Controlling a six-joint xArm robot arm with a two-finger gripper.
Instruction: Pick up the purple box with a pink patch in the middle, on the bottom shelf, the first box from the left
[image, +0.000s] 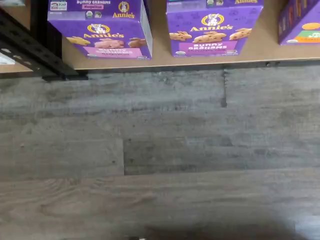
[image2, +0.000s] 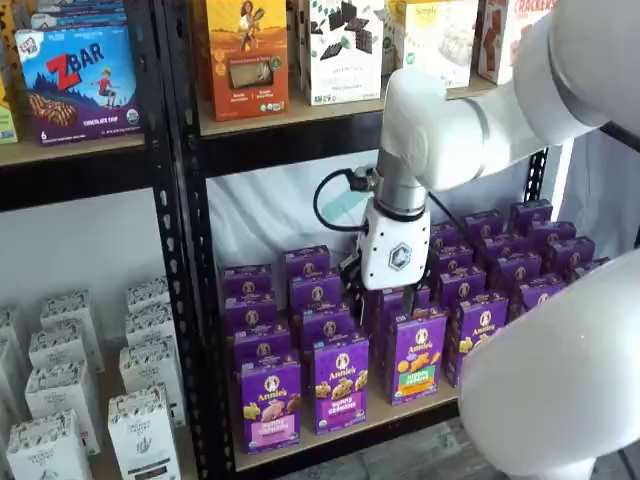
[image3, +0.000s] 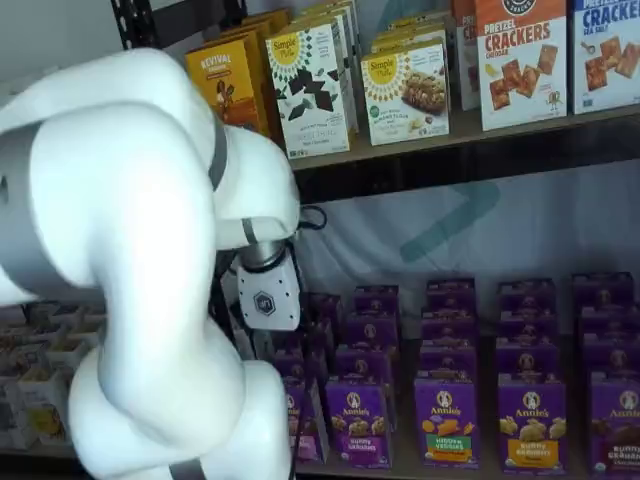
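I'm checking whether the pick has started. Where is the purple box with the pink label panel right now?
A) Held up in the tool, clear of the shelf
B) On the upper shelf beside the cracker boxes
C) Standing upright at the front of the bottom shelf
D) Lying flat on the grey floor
C: the purple box stands upright at the front edge of the bottom shelf, while the tool hangs above the rows, holding nothing.
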